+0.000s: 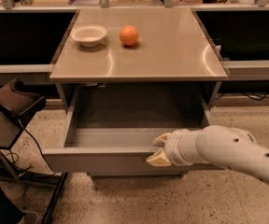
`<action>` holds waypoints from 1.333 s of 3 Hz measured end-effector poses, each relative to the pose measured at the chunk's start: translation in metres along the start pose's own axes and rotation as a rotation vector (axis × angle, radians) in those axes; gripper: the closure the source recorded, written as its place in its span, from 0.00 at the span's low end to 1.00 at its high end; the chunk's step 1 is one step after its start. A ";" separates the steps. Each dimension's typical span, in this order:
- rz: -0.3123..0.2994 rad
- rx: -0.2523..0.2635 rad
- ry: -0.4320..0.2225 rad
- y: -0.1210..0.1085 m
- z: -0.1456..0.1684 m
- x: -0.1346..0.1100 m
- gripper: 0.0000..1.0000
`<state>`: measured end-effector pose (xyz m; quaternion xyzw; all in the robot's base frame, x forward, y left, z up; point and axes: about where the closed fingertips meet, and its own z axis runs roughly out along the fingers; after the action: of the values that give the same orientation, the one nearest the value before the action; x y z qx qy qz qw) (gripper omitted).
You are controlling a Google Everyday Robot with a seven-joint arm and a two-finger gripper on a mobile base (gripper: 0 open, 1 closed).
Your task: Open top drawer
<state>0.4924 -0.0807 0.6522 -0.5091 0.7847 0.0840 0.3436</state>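
Observation:
The top drawer point(102, 161) of the grey cabinet is pulled well out toward the camera, and its plain grey inside is bare. My gripper point(159, 149) comes in from the right on a white arm. Its pale fingers straddle the top rim of the drawer's front panel, right of the middle, one finger point(162, 139) inside the drawer and the other on the outer face, closed on the panel. The two lower drawer fronts are hidden behind the open drawer.
A white bowl point(89, 34) and an orange point(129, 35) sit on the cabinet's tan top point(172, 50). A dark chair or stand point(13, 104) with cables is at the left, close to the drawer's left corner. The floor is speckled terrazzo.

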 end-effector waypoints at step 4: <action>0.001 0.001 -0.016 0.013 -0.008 0.003 1.00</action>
<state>0.4771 -0.0809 0.6532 -0.5080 0.7821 0.0878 0.3499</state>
